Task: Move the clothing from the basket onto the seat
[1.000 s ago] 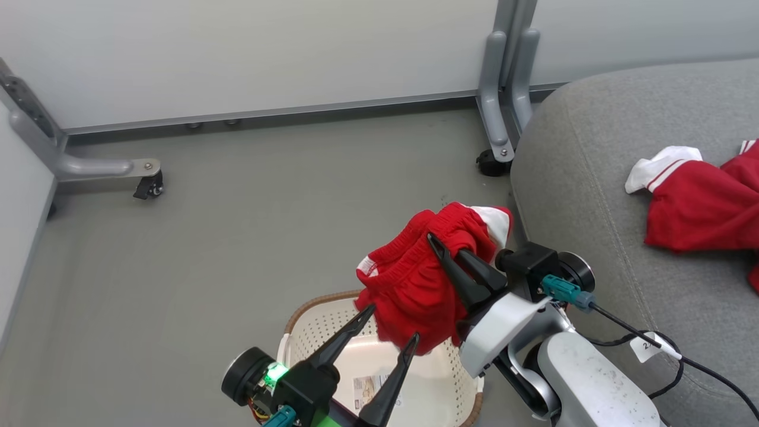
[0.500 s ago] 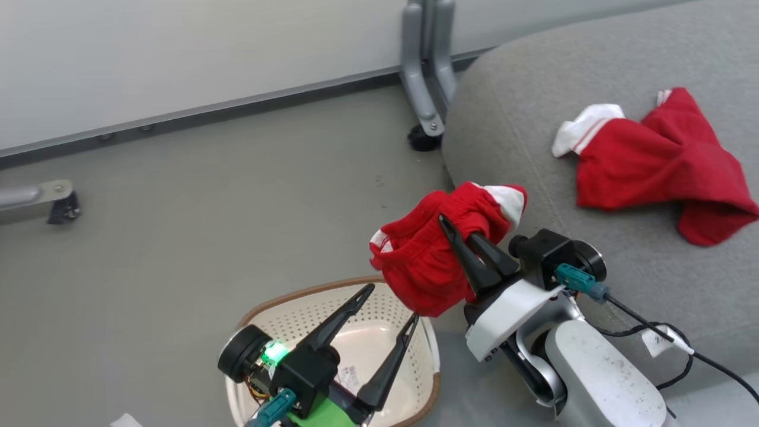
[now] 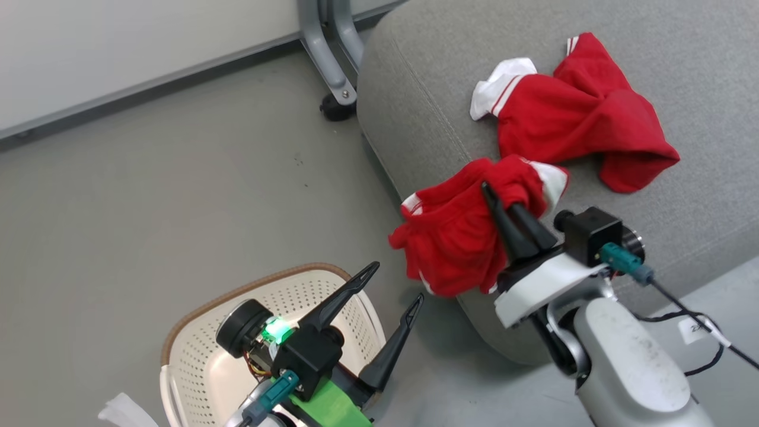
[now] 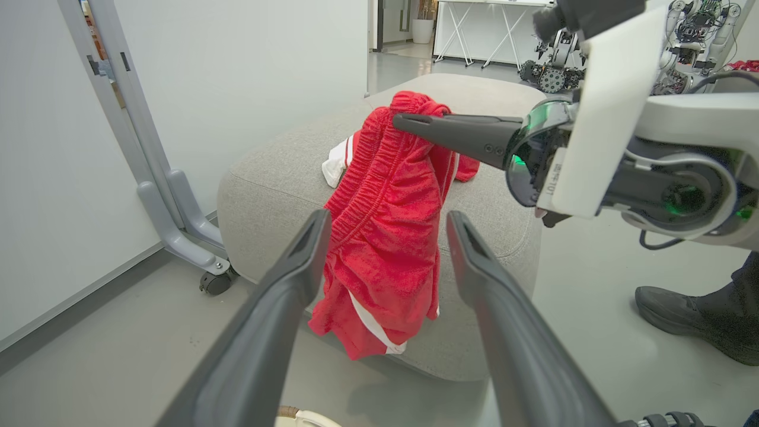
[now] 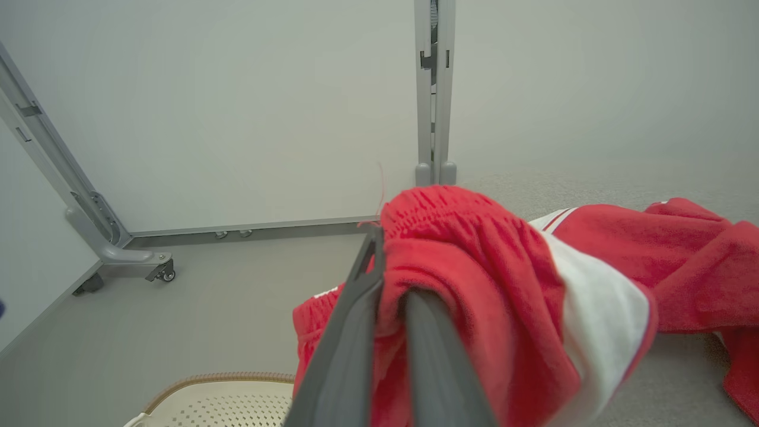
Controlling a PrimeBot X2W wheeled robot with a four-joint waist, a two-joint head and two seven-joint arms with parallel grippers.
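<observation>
My right gripper [image 3: 487, 188] is shut on a piece of red clothing [image 3: 450, 237] with white trim, which hangs from its fingers at the near corner of the grey seat [image 3: 427, 89]. A second red garment [image 3: 569, 112] lies spread on the seat. My left gripper [image 3: 397, 281] stands open and holds nothing, above the right side of the cream basket [image 3: 195, 332]. In the left wrist view the held clothing [image 4: 385, 249] dangles in front of the seat's [image 4: 278, 172] side. In the right wrist view the fabric [image 5: 474, 267] drapes over the closed fingers [image 5: 356, 308].
A grey partition leg with a castor [image 3: 332, 77] stands on the floor beside the seat's far corner. A person's dark shoe [image 4: 694, 317] is on the floor right of the seat. A white scrap [image 3: 124, 409] moves along with my left arm. A black cable [image 3: 699, 326] trails from my right wrist.
The head camera has swung right. My right gripper has carried the red clothing from above the basket to the seat's near corner. The left gripper stays open.
</observation>
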